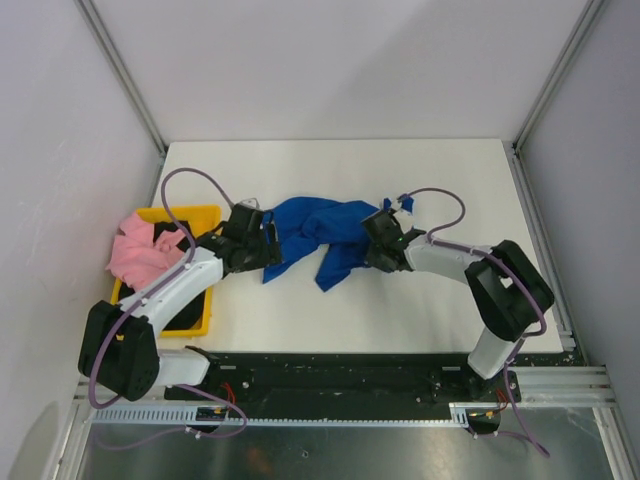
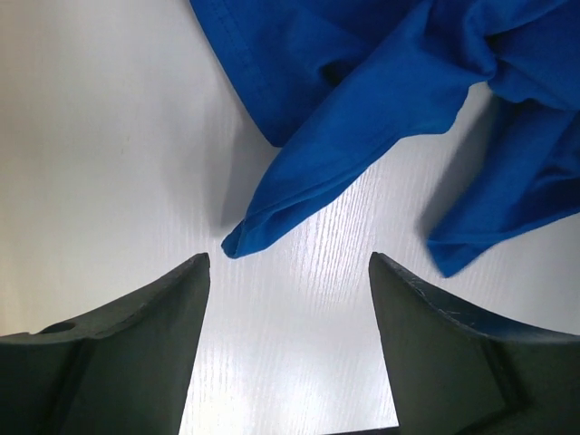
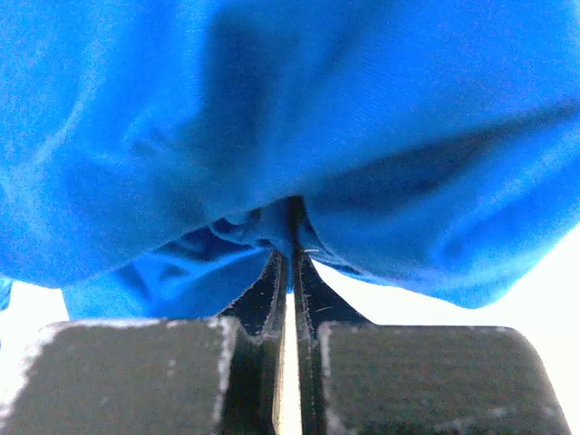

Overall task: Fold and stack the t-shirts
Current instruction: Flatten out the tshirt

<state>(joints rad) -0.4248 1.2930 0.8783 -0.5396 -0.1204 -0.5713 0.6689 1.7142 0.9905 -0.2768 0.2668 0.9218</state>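
Right jaws are clamped shut on a fold of the blue t-shirt; the cloth bunches over and on both sides of them. Left jaws are open, nothing in them, hanging well above the worktop.

The shirt is a crumpled bundle lying between the two sets of jaws. Its long axis runs roughly from the left jaws across to the right jaws. One pointed corner sits just ahead of the left jaws, nearer their left-hand side and not yet between them. A second flap hangs ahead and to their right. We can't tell collar from hem, and no lettering shows, so which way the shirt faces is unknown.

The pink t-shirt is behind and outboard of the left jaws, heaped on the yellow bin, well apart from the right jaws.

We read the step as getting a second hold so the blue shirt can be spread flat. To do it well:
- shift the left jaws slightly left and forward so the corner is centred between them
- go low and take the edge only, not a wad
- close fully before any pull
- then draw the two sets of jaws apart along that axis, low over the worktop, so the cloth opens out without dragging folds under itself

Risk: the right pinch looks thin, so a hard tug may slip it.
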